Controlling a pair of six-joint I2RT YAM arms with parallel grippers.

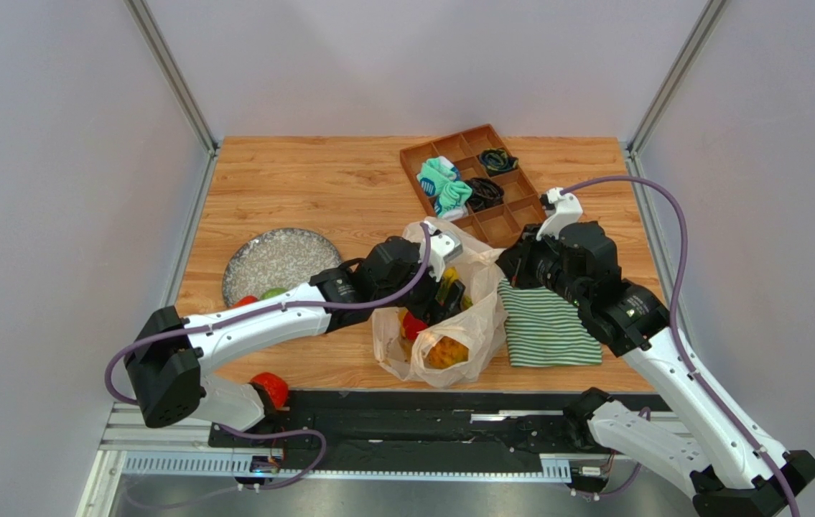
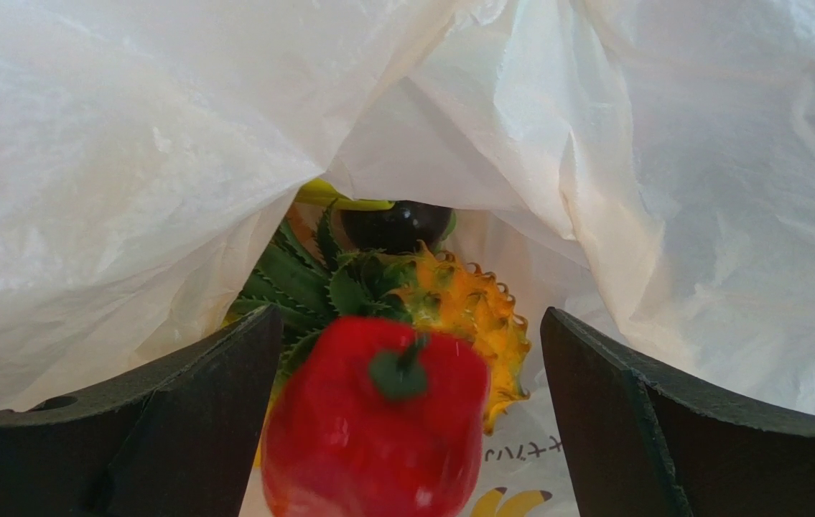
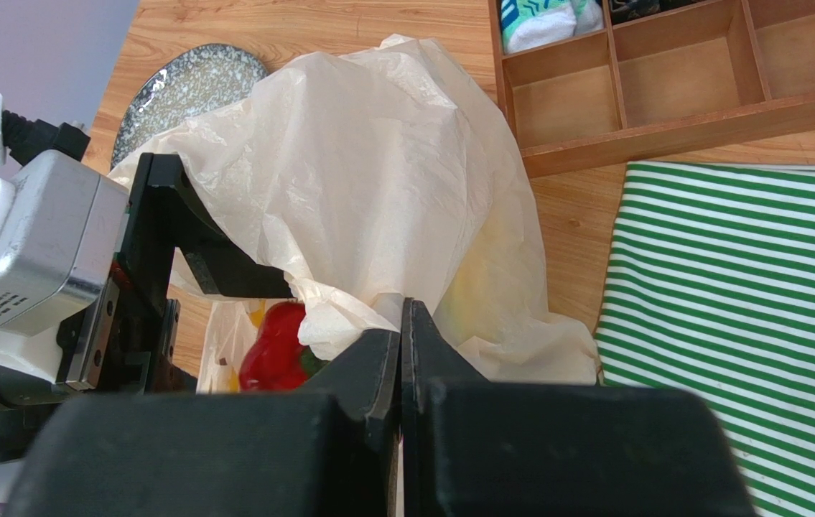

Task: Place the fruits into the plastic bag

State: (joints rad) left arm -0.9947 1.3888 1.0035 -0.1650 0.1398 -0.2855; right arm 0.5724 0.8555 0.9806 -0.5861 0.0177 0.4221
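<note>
From above, my left arm reaches low from the near left to the crinkly translucent cream plastic bag at mid-table, with my left gripper at its mouth. My right arm bends in from the near right, its right gripper at the bag's right rim. A green-and-white striped cloth lies just right of the bag, a speckled grey round plate sits left of it, and a compartmented wooden tray stands farther back. A red round fruit sits by my left base.

At my left wrist, the jaws stand wide apart and released. A red pepper-shaped fruit lies between them inside the bag, touching neither. Past it are an orange spiky fruit, a green leafy crown and a dark round fruit.

At my right wrist, the jaws are clenched together on a fold of the bag's rim. My left gripper's black fingers crowd the left side.
</note>
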